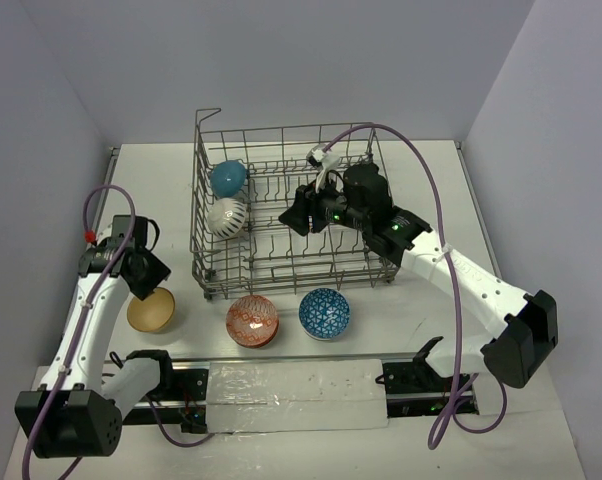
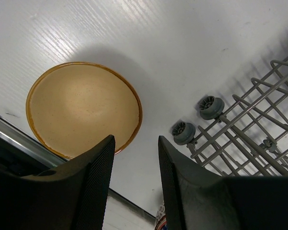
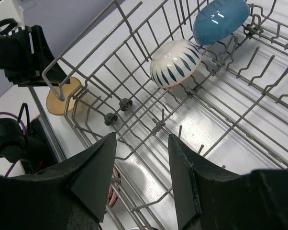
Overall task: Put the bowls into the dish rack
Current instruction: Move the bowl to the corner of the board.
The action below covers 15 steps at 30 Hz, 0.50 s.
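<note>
The grey wire dish rack [image 1: 281,262] stands mid-table. A teal bowl [image 1: 228,177] and a white bowl with blue petals [image 1: 227,215] lean on edge among the tines at its left end; the right wrist view shows both, the teal one [image 3: 220,19] and the white one [image 3: 175,62]. On the table lie a tan bowl [image 1: 151,311], a red patterned bowl [image 1: 252,320] and a blue patterned bowl [image 1: 324,313]. My left gripper [image 2: 135,141] hangs open just above the tan bowl's [image 2: 82,108] rim, holding nothing. My right gripper [image 3: 142,139] hovers open and empty over the rack's middle.
The rack's near-left corner and its small wheels [image 2: 211,108] sit close to the right of my left gripper. A black rail with a white strip [image 1: 291,383] runs along the table's front edge. The rack's raised corner handle [image 1: 208,113] stands at the back left.
</note>
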### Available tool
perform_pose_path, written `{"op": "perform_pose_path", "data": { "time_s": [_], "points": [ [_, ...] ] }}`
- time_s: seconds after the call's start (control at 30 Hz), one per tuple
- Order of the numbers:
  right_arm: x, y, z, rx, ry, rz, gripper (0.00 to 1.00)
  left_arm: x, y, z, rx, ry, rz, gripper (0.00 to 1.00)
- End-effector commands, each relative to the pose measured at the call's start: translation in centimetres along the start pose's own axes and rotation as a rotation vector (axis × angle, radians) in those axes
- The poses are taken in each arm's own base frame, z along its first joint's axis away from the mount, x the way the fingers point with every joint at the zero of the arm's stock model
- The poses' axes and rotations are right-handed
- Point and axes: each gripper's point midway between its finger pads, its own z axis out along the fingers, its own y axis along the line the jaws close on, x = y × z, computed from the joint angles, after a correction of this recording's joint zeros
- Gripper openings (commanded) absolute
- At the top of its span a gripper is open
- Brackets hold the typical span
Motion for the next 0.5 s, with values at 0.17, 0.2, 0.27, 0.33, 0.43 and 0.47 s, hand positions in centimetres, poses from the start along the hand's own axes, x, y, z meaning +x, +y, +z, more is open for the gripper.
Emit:
{"op": "perform_pose_path", "data": {
  "time_s": [0.17,0.2,0.27,0.33,0.43,0.47],
  "points": [
    [-1.9,0.4,-1.5,0.0,-0.071,-0.018,0.55,0.2,0.4,1.3,-0.043,0.008,-0.002,0.47],
    [-1.9,0.4,-1.5,0.001,-0.072,-0.018,0.55,-0.1,0.4,1.4,-0.048,0.0,-0.003,0.47],
    [-1.9,0.4,-1.5,-0.001,-0.073,-0.022,0.55,-0.1,0.2,1.7,-0.051,0.002,0.002,0.47],
    [-2.0,0.4,-1.6,0.002,-0.074,-0.021,0.55,0.0,0.1,2.0,-0.056,0.017,0.009,0.47],
    [-2.0,0.4,-1.5,0.001,-0.073,-0.023,0.55,0.1,-0.4,2.5,-0.055,0.034,0.011,0.47],
    [-1.9,0.4,-1.5,0.001,-0.072,-0.024,0.55,0.1,-0.5,2.6,-0.052,0.038,0.009,0.47]
  ]
}}
